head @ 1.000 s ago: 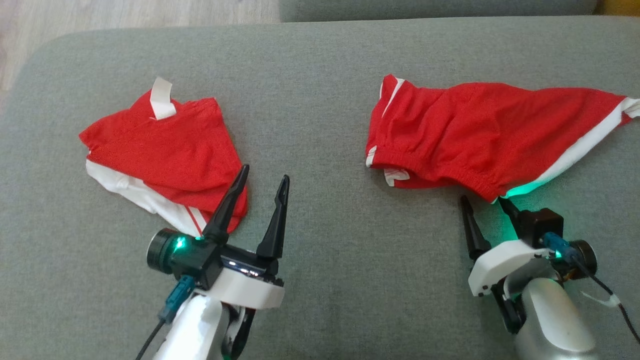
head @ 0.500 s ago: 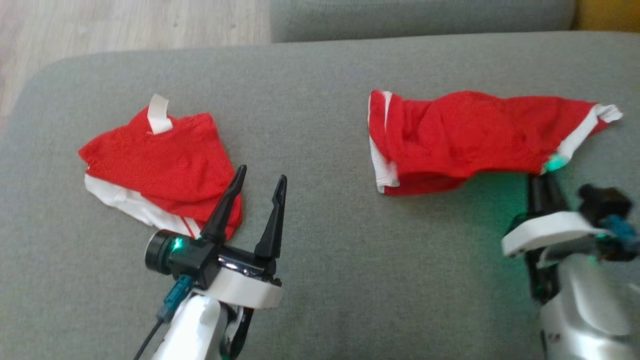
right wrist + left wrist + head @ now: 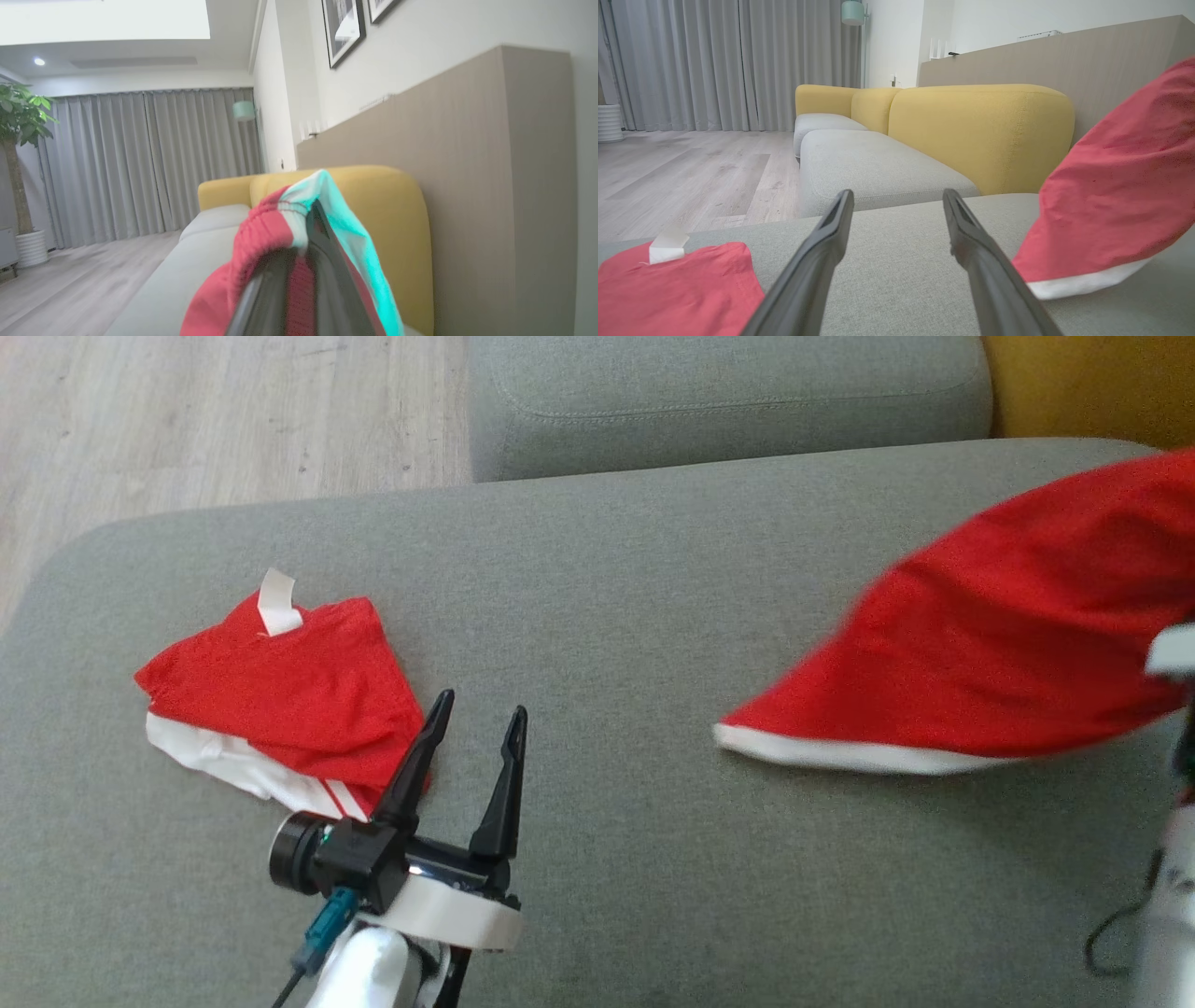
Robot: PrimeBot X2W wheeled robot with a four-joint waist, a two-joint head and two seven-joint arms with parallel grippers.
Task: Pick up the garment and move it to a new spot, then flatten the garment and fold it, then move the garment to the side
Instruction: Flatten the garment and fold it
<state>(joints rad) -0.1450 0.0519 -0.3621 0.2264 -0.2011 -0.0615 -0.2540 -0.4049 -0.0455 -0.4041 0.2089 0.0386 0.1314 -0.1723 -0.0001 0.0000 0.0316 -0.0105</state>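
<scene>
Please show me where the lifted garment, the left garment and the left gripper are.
lifted garment (image 3: 1008, 653), head view, on its red middle.
left garment (image 3: 289, 700), head view, on its red top layer.
left gripper (image 3: 483, 702), head view, midway between its fingertips.

Our left gripper (image 3: 481, 704) sits low at centre-left of the head view, fingers (image 3: 822, 261) spread wide and pointing forward, with the pale forearm (image 3: 369, 971) running off the bottom edge. Our right gripper (image 3: 308, 219) is angled upward, jaws clamped tight on the garment (image 3: 261, 228), cloth draped over the tips. Our right arm (image 3: 1167, 915) is at the far right edge of the head view, partly blurred.
</scene>
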